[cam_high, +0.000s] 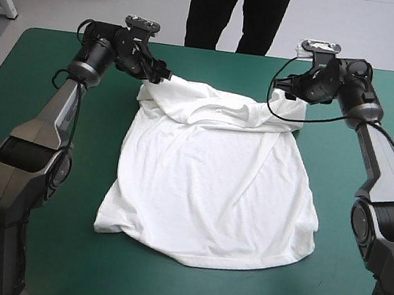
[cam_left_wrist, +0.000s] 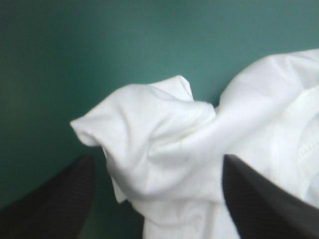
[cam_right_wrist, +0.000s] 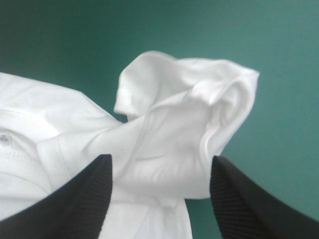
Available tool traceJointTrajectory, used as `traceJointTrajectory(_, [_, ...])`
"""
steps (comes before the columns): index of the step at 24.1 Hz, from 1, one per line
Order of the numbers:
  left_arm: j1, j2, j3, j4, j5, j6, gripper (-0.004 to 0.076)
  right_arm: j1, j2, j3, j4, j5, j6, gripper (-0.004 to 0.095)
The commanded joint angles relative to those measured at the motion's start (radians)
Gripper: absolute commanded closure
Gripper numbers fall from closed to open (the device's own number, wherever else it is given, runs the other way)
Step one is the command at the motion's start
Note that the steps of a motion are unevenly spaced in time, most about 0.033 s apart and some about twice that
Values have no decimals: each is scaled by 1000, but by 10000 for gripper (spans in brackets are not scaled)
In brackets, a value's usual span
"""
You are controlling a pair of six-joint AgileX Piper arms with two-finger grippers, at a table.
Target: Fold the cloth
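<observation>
One T-shirt [cam_high: 210, 186] lies spread mid-table on the cover [cam_high: 34, 93] in the high view, hem toward 6 o'clock, collar end bunched at 12. I see bare teal-green on every side, widest at 3 and 9 and narrowest at 12, by the far edge. Two grippers: the left gripper [cam_high: 161, 74] at the shirt's 11 o'clock corner, the right gripper [cam_high: 284, 86] at 1 o'clock. From here I cannot judge their fingers.

The left wrist view settles it: two black fingers [cam_left_wrist: 50, 204] stand wide apart, clamping nothing, a bunched sleeve [cam_left_wrist: 149, 134] between and ahead of them, bare cover beyond.

The right wrist view shows likewise: fingers parted, a crumpled sleeve between them, the collar beside the gripper.
</observation>
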Motion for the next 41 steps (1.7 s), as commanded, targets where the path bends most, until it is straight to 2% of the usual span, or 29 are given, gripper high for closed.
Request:
traceJointTrajectory(1, [13,-145,-38,-27,23,8,4,-13,-115,-44,8,31,-2,285])
traceJointTrajectory(4, [31,-272,-38,-6,45,13,89,-13,-237,-44,3,107,-15,390])
traceJointTrajectory(6, [40,-354,-34,-11,86,16,169,-13,-317,-39,8,157,-33,416])
traceJointTrajectory(8, [40,-446,2,-11,129,17,213,-13,-399,-6,8,204,-33,416])
traceJointTrajectory(14, [32,-805,373,-14,150,24,217,-13,-671,300,11,246,-43,416])
traceJointTrajectory(17, [-59,-968,612,118,211,24,217,-13,-792,464,11,244,-45,417])
traceJointTrajectory(19, [-119,-1009,705,174,262,-63,217,-13,-838,525,11,244,-45,416])
traceJointTrajectory(21, [-124,-1017,758,155,260,-153,217,-13,-861,554,7,244,-47,416])
traceJointTrajectory(29, [-124,-1017,1003,79,253,-185,251,-13,-880,578,1,273,-47,417])
traceJointTrajectory(32, [-124,-1017,1104,71,201,-187,252,-13,-880,578,0,259,-47,417])
traceJointTrajectory(37, [-124,-1006,1231,-18,45,-185,251,-13,-867,578,-3,249,-47,418])
traceJointTrajectory(41, [-124,-974,1293,-64,-9,-185,251,-13,-857,578,-3,249,-47,418])
